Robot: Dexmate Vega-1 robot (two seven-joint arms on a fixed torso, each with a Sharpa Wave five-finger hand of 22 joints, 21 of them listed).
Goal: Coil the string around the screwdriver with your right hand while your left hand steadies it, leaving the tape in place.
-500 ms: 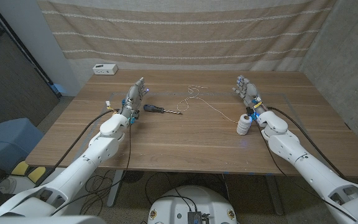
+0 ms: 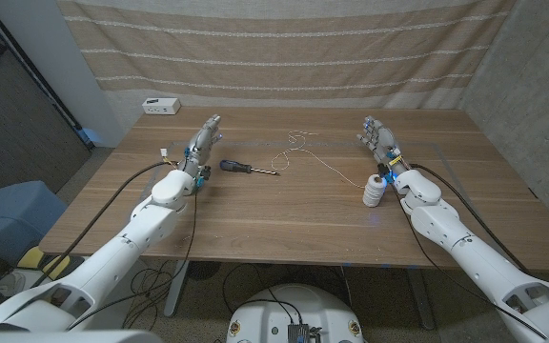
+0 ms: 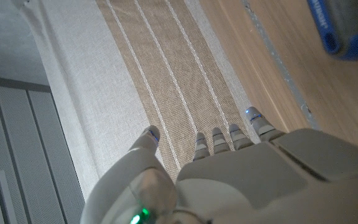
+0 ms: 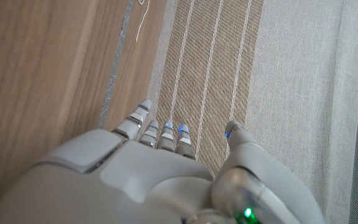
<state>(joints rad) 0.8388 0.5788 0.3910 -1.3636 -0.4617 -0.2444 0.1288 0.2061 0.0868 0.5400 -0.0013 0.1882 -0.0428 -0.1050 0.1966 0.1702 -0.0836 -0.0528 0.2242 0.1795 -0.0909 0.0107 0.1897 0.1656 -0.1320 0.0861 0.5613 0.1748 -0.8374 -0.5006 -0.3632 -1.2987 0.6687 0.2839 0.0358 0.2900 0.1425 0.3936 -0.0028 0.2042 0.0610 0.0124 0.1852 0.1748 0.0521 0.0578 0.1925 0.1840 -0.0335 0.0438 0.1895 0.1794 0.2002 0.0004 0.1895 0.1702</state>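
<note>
On the far left of the brown wooden table [image 2: 284,219] sits a small white box [image 2: 161,106], near the back corner. Next comes my left hand [image 2: 203,141]. Its fingers are straight and a little apart, and they hold nothing. From my left wrist I see my fingertips [image 3: 219,138] reaching toward the striped tan cloth [image 3: 166,74] on the wall.

Just to the right of my left hand lies the small screwdriver with the black handle and thin metal shaft [image 2: 246,169]. It lies flat on the table, close to my fingers but not touching them.

The thin white string [image 2: 313,157] lies loose on the wood, past the tip of the screwdriver. It curls near the middle and runs to the white spool of thread [image 2: 375,191], which stands upright beside my right wrist.

My right hand [image 2: 377,135] is open too, fingers apart, holding nothing. It is well apart from the screwdriver.
</note>
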